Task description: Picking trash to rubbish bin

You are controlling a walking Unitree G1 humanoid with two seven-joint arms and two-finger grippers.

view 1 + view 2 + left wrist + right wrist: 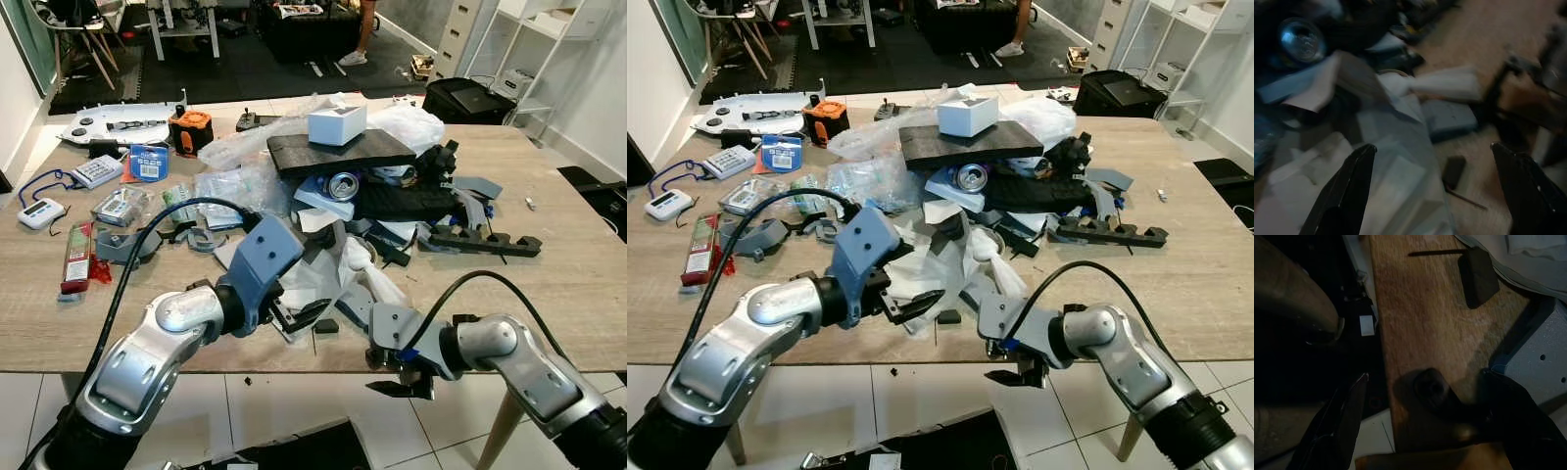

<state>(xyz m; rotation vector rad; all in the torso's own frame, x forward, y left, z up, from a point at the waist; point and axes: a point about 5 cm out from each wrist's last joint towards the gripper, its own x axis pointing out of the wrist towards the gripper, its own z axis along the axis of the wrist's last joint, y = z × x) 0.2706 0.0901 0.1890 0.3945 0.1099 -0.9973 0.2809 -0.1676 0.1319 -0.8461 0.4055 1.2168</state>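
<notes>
Two silver arms reach toward a wooden table (549,284) heaped with clutter. Far to the left on it lie a white remote (41,211), a red packet (76,257) and a blue card (149,163), with an orange-and-black device (191,129) behind them. Nearer the middle, the left gripper (921,305) hangs low over the front of the pile, its two black fingers (1344,193) spread wide and holding nothing; under them the left wrist view shows crumpled white paper and plastic wrap (1396,161), blurred, with a small dark block (1453,171) on the bare wood just beside the wrap. That paper and wrap, the trash (338,269), spreads from the gripper back toward the centre of the table. Behind it a crushed drink can (343,185) lies open end forward under a dark slab (338,150), and a white box (337,124) stands on the slab. Right of centre, the right gripper (404,384) sits at the table's front edge, partly below the tabletop, its fingers (1332,431) apart around a brown and black object. Its wrist view looks along the plank edge past the same small dark block (1479,276). Farther right a long black notched bar (480,242) rests on the wood, and a black case (470,98) stands on the floor beyond the table.
</notes>
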